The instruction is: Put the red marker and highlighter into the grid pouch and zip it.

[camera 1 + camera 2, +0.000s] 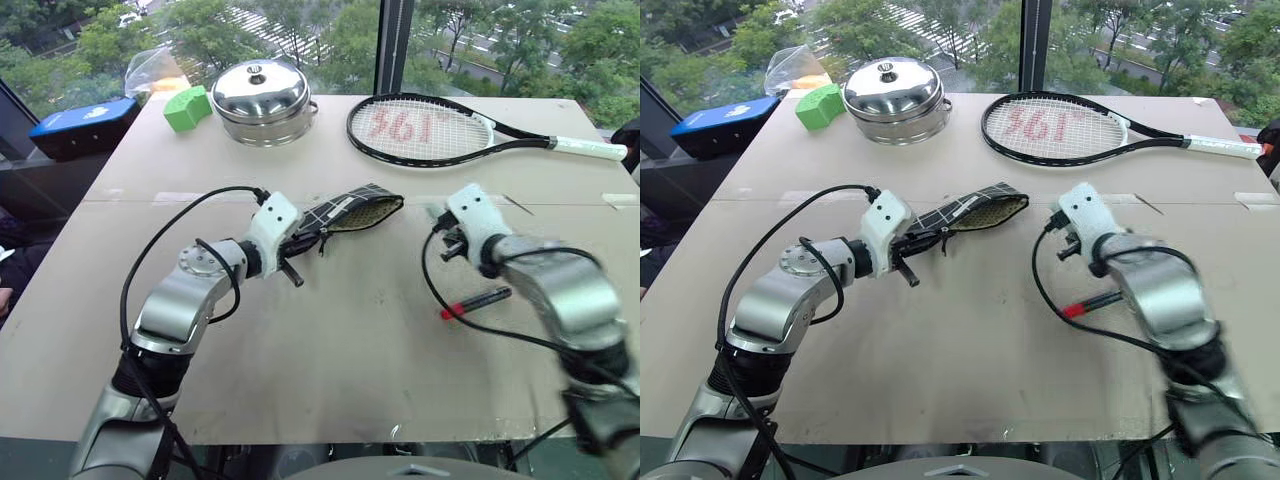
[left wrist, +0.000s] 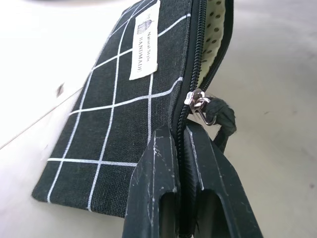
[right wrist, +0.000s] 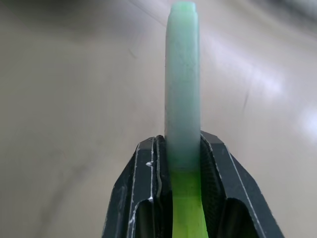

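The grid pouch [image 1: 350, 211] is black with white lines and is held in the air near the table's middle. Its mouth is unzipped and shows a pale dotted lining [image 2: 214, 39]. My left gripper [image 2: 181, 133] is shut on the pouch's edge, just beside the metal zipper pull [image 2: 198, 101]. To the pouch's right my right gripper [image 3: 182, 144] is shut on the highlighter [image 3: 182, 74], whose pale mint body sticks out past the fingertips while the green cap sits between the fingers. The red marker [image 1: 477, 302] lies flat on the table below the right hand, red cap toward the left.
At the back of the table lie a tennis racket [image 1: 430, 130], a lidded steel pot [image 1: 263, 100] and a chunky green block [image 1: 187, 108]. A blue box [image 1: 85, 125] sits off the back left corner. Bare tabletop [image 1: 330, 340] lies in front of the hands.
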Tool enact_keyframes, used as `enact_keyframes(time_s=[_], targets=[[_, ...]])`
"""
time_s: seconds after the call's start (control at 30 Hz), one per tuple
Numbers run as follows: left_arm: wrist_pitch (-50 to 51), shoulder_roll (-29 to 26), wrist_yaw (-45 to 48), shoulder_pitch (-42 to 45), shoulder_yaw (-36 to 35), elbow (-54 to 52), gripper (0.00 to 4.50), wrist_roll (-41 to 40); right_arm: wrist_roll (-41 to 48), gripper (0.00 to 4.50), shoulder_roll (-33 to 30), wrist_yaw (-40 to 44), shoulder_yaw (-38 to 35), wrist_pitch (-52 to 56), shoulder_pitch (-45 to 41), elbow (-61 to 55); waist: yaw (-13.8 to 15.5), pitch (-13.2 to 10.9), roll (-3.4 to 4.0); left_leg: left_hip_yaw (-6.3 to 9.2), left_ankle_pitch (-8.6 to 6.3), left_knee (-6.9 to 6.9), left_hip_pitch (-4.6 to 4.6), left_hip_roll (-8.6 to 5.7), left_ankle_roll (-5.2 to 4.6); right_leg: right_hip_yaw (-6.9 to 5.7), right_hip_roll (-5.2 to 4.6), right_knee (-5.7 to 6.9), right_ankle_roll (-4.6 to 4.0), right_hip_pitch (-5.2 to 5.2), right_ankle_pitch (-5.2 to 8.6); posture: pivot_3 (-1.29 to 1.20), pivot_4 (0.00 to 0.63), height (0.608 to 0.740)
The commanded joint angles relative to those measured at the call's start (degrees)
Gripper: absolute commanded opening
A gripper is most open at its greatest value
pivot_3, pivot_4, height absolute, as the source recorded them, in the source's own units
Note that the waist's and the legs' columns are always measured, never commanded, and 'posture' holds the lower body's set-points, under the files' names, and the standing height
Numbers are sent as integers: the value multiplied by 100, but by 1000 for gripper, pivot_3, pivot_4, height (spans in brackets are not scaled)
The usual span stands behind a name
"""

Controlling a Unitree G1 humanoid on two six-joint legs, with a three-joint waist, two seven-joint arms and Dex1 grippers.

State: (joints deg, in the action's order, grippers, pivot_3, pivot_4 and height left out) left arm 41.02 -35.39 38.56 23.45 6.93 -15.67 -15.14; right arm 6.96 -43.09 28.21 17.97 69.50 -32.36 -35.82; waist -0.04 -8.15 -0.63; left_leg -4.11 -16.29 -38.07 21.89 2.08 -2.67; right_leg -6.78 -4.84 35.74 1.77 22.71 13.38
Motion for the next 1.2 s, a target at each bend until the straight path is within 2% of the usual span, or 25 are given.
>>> enact_keyframes(time_s=[0.03, 0.13, 0.27, 0.37, 0.5, 0.77, 0.83, 0.9, 1.0, 1.03, 1.13, 1.2], targets=[[-248, 26, 130, 188, 76, 4, 0, 64, -466, 214, -577, 592, 712, -1434, -208, -100, -58, -5, -22, 0, -1, 0, -4, 3, -2, 0, 4, 1, 0, -2, 0, 0, 150, 740], [-304, 89, 200, 283, 182, 45, 0, 85, -1031, 214, -739, 864, 1277, -2287, -552, 161, -82, -11, -24, -7, 0, 0, -4, 9, 0, 11, 5, 5, 1, 3, 0, 0, 150, 740], [-382, 100, 303, 309, 331, -51, 0, 111, -1858, 214, -620, 997, 1833, -2919, -975, 721, -47, -18, -34, -5, 2, -10, 5, 10, 2, 20, -2, 8, -1, 7, -1, 0, 150, 740], [-539, 44, 395, 276, 494, -153, 0, 235, -2290, 214, -322, 1069, 2031, -3208, -1257, 1155, -29, -21, -39, -6, 2, -17, 9, 8, 2, 20, -8, 6, -15, 5, -9, 0, 150, 740], [-460, 200, 342, 312, 558, -284, 0, 232, -3399, 214, -80, 1325, 2703, -4336, -1732, 1931, -28, -23, -40, -8, 2, -20, 11, 5, 2, 19, -9, 5, -23, 6, -14, 0, 150, 740], [-240, 359, 332, 302, 431, -446, 0, 139, -4435, 214, 303, 1133, 2848, -6492, -2029, 3377, -35, -24, -40, -12, 4, -24, 8, 5, 4, 17, -8, 9, -22, 3, -14, 0, 150, 740], [-152, 384, 315, 283, 388, -479, 0, 107, -4243, 1246, 358, 1347, 2677, -6823, -1932, 3546, -35, -24, -41, -12, 5, -24, 4, 6, 6, 17, -8, 8, -22, -1, -14, 0, 150, 740], [-24, 402, 276, 274, 304, -469, 0, 59, -4222, 1970, 306, 1267, 2420, -7043, -1811, 3572, -32, -24, -41, -9, 6, -24, 5, 6, 7, 21, -8, 8, -23, -3, -14, 0, 150, 740], [113, 398, 200, 289, 188, -396, 0, 14, -3551, 3522, 159, 1596, 1622, -6633, -1304, 3104, -11, -24, -41, -6, 7, -24, 7, 6, 9, 20, -9, 8, -24, -4, -15, 0, 150, 740], [147, 395, 182, 295, 166, -385, 0, 0, -3331, 3522, 113, 1774, 1399, -6508, -1147, 2922, 1, -24, -41, -6, 7, -24, 8, 6, 9, 20, -9, 8, -24, -4, -15, 0, 150, 740], [159, 353, 154, 337, 111, -257, 0, 1, -1812, 3522, 221, 2619, 199, -4704, -453, 1539, 27, -25, -41, -4, 7, -25, 6, 7, 9, 19, -9, 9, -24, -6, -16, 0, 150, 740], [123, 335, 172, 370, 88, -163, 0, 19, -745, 3522, 244, 2887, -763, -3882, 216, 708, 85, -23, -42, 1, 7, -26, 5, 9, 9, 18, -8, 11, -26, -8, -17, 0, 150, 740]])
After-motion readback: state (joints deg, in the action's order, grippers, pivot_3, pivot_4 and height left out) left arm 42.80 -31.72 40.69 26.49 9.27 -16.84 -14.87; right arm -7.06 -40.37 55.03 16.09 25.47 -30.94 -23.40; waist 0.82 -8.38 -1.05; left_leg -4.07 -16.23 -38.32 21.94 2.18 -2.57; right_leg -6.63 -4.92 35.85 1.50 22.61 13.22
